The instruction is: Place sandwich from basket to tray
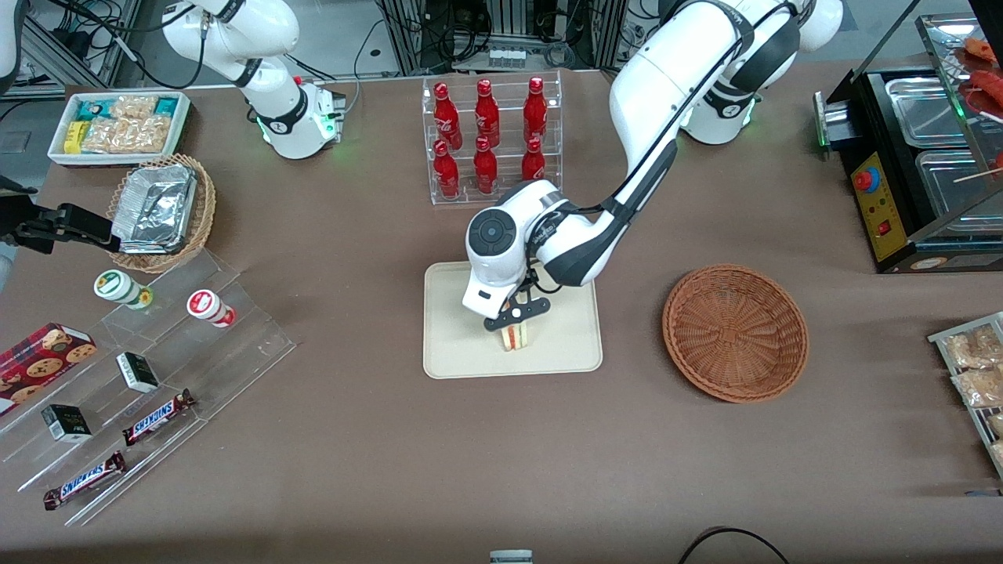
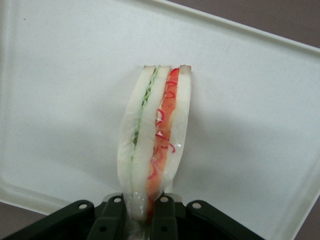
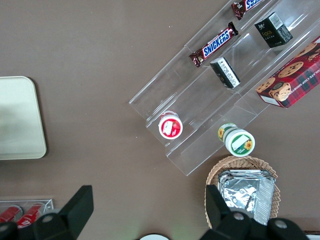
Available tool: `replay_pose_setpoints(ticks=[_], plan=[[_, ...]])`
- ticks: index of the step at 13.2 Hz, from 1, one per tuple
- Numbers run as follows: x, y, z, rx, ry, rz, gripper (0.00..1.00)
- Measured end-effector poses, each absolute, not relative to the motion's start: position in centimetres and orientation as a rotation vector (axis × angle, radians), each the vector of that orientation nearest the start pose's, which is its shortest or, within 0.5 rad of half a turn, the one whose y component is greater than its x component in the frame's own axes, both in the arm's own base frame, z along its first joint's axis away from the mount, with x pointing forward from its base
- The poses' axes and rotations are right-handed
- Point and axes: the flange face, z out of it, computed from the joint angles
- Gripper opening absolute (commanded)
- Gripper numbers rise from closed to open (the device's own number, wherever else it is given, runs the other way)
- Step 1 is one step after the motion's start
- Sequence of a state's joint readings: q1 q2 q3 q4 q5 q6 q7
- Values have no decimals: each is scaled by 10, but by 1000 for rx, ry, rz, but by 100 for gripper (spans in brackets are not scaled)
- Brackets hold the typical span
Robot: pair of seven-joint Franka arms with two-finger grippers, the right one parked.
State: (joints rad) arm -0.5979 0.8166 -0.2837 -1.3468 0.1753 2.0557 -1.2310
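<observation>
The brown surface (image 1: 376, 470) carries the whole layout, and the working arm (image 1: 658, 141) reaches over it from its base down to the middle. Directly beneath the arm's wrist lies the tray (image 1: 462, 352), flat and cream-coloured, with bare floor showing all round the load. Toward the working arm's end of the surface sits the basket (image 1: 735, 333), reddish-brown wicker, standing well apart from the tray and holding nothing visible. Farther from the front camera than the tray stands a clear rack of red bottles (image 1: 490, 137), not involved. Toward the parked arm's end lie clear stepped shelves (image 1: 157, 368) with snack bars and small boxes, and a lighter wicker basket with foil containers (image 1: 161, 207); none of these obstructs the work. The claw (image 1: 518, 314) hangs just above the tray, clamped on the sandwich (image 1: 515, 337). The wrist view confirms the grip: the fingers (image 2: 113, 220) pinch the wedge across its flat bread faces at one end, which keeps the filling layers from being squeezed out sideways. The sandwich (image 2: 155, 140) stands on edge, its cut face with green and red filling turned toward the wrist camera and the tray floor (image 2: 250, 125) behind it. Whether its lower end already touches the tray cannot be told. In my judgement the carry is essentially complete; what remains is to settle the wedge and release it, with some risk of it toppling once freed.
</observation>
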Motion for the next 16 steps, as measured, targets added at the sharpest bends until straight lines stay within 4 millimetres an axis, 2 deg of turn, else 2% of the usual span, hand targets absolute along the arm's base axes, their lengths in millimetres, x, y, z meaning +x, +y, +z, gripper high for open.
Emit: replay_pose_setpoints(ticks=[1, 2, 6, 9, 12, 16], plan=[[506, -527, 243, -3054, -541, 131, 19], [506, -526, 243, -3052, -550, 130, 99], [508, -526, 244, -3052, -556, 127, 100], [513, -529, 262, -3075, -565, 100, 100], [515, -528, 297, -3081, -559, 72, 100], [509, -513, 368, -3038, -443, -14, 100]])
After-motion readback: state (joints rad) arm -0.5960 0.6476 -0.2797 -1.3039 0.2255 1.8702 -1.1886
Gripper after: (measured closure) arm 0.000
